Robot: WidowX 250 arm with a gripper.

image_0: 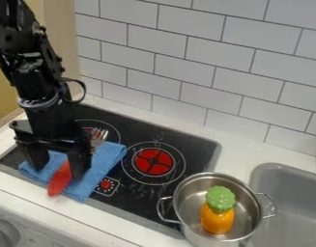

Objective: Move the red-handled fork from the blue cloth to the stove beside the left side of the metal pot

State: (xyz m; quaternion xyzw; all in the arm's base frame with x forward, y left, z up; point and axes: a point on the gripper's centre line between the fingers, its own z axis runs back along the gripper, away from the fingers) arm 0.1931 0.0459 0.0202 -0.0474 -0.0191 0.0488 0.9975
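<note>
Blk two-finger gripper (pixel 58 173), open, above metal fork w/ red handle (pixel 59 182); fork on blue cloth (pixel 108 158), blk stovetop's (pixel 197 152) front-L corner.

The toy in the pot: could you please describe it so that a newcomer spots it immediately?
Look between the black stove and the grey sink for the shiny metal pot. The toy sits inside, with an orange body and a bumpy green top. Those colours set it apart from the metal around it and the blue cloth.

One each: fork (pixel 97 137), cloth (pixel 107 158), pot (pixel 188 217), toy (pixel 217 218)
</note>
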